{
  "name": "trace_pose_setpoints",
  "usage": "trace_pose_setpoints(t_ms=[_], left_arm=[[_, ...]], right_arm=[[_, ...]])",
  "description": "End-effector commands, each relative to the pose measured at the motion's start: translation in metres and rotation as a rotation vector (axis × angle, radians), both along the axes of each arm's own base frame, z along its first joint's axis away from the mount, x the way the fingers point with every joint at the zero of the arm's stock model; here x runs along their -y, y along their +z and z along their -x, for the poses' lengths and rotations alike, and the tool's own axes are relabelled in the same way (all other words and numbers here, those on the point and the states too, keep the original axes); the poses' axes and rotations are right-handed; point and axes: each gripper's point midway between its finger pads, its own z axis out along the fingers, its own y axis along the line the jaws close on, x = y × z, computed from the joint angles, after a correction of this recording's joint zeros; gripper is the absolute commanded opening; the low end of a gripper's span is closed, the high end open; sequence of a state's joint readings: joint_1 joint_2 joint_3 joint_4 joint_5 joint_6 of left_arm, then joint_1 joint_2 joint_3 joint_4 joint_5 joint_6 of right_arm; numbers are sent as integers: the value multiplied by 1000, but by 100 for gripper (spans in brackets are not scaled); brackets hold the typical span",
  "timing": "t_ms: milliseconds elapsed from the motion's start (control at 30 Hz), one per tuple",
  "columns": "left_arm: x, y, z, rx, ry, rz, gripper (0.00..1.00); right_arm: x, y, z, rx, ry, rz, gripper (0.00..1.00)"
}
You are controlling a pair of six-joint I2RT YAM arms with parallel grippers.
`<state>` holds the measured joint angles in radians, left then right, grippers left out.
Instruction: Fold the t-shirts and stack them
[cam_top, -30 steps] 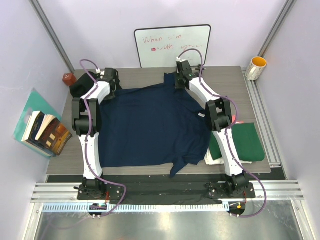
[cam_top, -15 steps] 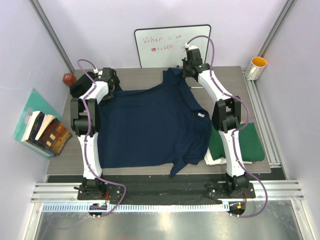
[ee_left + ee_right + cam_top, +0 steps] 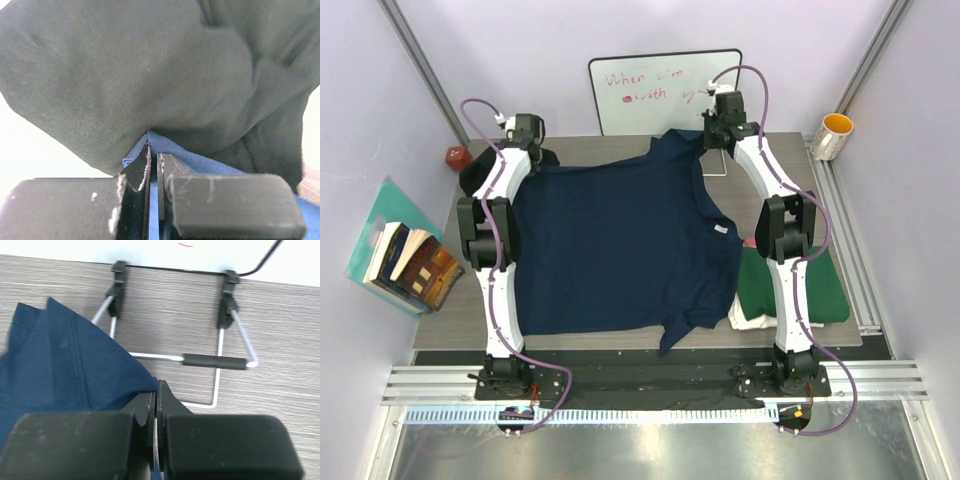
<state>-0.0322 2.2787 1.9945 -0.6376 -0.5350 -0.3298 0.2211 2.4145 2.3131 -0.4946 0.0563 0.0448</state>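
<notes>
Your left claw (image 3: 153, 152) and right claw (image 3: 155, 390) are both pinched shut on the far edge of the navy blue cotton t-shirt (image 3: 620, 240). The shirt spreads across the desk (image 3: 785, 160) from them back toward the near side.

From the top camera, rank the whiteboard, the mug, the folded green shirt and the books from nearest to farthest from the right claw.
From the right claw, shut on the navy shirt:
1. The whiteboard, just behind it.
2. The mug, at the far right.
3. The folded green shirt, at the near right.
4. The books, off the table's left side.
</notes>
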Motion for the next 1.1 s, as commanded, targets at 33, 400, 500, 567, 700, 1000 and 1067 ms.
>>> trace_pose_setpoints(t_ms=[33, 400, 500, 567, 700, 1000, 1067], left_arm=[[-24, 14, -16, 56, 72, -38, 0], [-49, 14, -31, 88, 105, -26, 2], [-49, 11, -33, 88, 100, -14, 4], [-47, 9, -37, 93, 87, -3, 4], [-44, 7, -45, 110, 76, 14, 0], [-27, 10, -49, 108, -12, 88, 0], [-22, 8, -44, 91, -27, 107, 0]], right_arm=[[5, 66, -10, 151, 29, -28, 1], [0, 52, -23, 149, 61, -76, 1], [-3, 43, -23, 132, 67, -92, 1], [-6, 36, -24, 123, 71, -99, 1], [-7, 24, -25, 106, 70, -105, 1], [-11, 60, -17, 149, 100, -126, 1], [-13, 67, -13, 150, 109, -138, 1]])
